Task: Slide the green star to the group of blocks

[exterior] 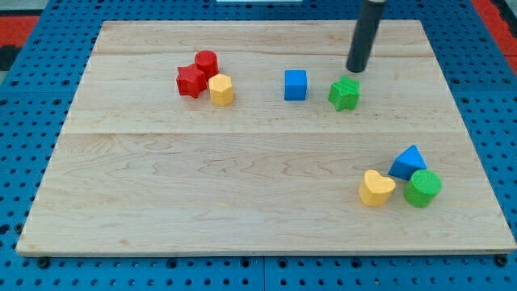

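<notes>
The green star (345, 94) lies on the wooden board (242, 186) at the upper right. My tip (355, 69) stands just above the star toward the view's top and slightly to its right, close to it. A blue cube (296, 85) sits to the star's left. One group lies at the upper left: a red star-like block (191, 82), a red cylinder (207, 62) and a yellow hexagonal block (221, 90), touching. Another group lies at the lower right: a blue triangle (408, 162), a yellow heart (376, 188) and a green cylinder (422, 188).
The board rests on a blue pegboard surface (32, 145) that surrounds it on all sides. The dark rod (367, 32) comes down from the view's top right.
</notes>
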### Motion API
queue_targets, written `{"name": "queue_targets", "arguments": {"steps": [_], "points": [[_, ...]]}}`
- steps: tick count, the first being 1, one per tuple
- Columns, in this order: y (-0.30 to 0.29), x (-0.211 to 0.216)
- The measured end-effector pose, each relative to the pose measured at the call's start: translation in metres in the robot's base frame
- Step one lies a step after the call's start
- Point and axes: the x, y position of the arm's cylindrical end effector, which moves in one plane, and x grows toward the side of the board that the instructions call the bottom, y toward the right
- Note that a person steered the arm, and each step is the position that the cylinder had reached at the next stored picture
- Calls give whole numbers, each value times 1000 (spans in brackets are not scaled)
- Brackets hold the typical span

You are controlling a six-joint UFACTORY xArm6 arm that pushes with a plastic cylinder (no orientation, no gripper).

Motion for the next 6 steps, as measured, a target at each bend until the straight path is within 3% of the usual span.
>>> {"name": "queue_targets", "arguments": {"steps": [6], "points": [[-20, 45]]}}
